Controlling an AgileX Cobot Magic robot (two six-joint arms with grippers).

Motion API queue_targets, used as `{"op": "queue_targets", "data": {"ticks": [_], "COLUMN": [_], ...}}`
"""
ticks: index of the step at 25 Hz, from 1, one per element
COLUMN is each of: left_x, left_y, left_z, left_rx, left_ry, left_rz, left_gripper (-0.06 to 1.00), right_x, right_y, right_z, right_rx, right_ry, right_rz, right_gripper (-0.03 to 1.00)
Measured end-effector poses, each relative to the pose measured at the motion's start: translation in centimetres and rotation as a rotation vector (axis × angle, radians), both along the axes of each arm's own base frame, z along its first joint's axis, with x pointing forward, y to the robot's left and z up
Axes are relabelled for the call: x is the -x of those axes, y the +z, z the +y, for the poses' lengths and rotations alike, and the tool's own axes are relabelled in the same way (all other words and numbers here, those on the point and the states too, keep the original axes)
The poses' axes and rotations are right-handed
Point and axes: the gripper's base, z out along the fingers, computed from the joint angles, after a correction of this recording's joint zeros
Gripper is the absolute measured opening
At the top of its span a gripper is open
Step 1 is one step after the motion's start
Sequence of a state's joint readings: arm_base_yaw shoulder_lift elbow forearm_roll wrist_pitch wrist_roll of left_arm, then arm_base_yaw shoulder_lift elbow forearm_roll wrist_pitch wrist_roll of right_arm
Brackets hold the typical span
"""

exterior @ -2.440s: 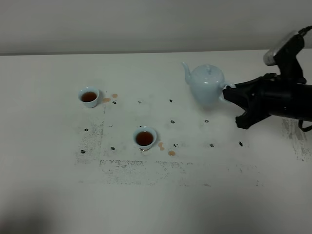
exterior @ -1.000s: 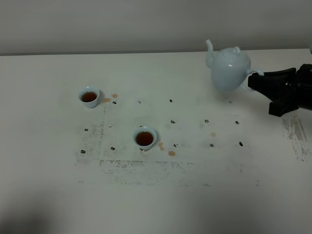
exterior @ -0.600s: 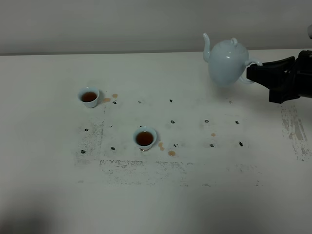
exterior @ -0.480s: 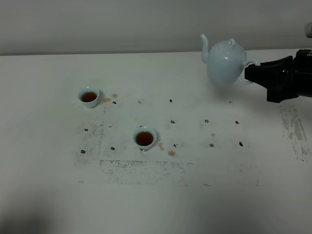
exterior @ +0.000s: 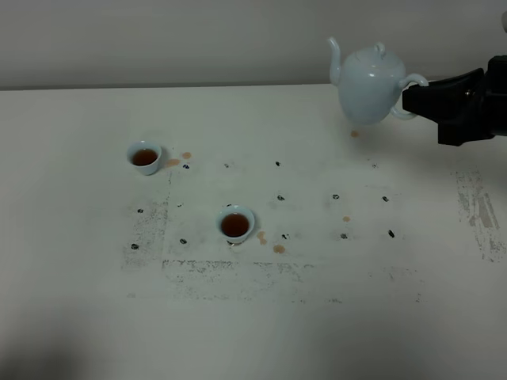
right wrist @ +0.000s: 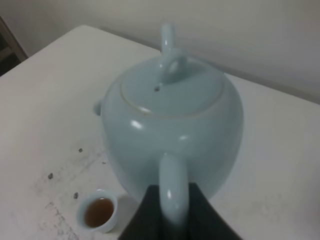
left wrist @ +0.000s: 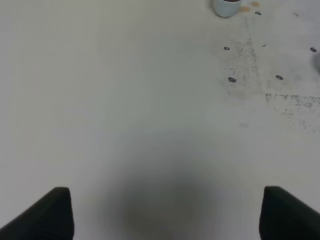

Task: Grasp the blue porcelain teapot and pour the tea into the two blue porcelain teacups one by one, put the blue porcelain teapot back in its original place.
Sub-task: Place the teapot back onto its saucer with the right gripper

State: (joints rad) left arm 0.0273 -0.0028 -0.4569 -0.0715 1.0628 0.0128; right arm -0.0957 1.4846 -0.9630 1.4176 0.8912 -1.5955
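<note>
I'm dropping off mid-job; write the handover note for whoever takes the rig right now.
Left gripper: open, empty, over bare table.
Right gripper: shut on the teapot by its handle; pot upright, apparently lifted, at the table's far right.
Cups: both hold tea, one far left, one nearer centre; small spills beside them.
Done: both cups poured.
Left to do: set the teapot down in its place, release.

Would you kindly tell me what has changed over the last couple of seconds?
The right gripper, still gripping the teapot by its handle, carried it up and toward the far right. A new tea drop shows. Both filled teacups stayed put.
</note>
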Motion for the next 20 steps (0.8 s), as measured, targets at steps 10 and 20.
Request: {"op": "queue_targets", "data": {"ticks": [10,20], "left_x": [0.0,0.0], "left_y": [0.0,0.0], "left_z": [0.0,0.0], "left_rx": [0.000,0.000], "left_ry": [0.000,0.000], "left_rz": [0.000,0.000], "left_gripper": [0.72,0.72], "right_x": [-0.1,-1.0], "right_y": [-0.5,0.7], "right_z": [0.7,2.6], "right_rx": [0.052,-0.065], "right_ry": [-0.028,-0.012], "right_rz": [0.034,-0.101], "right_gripper": [0.04,0.04]}}
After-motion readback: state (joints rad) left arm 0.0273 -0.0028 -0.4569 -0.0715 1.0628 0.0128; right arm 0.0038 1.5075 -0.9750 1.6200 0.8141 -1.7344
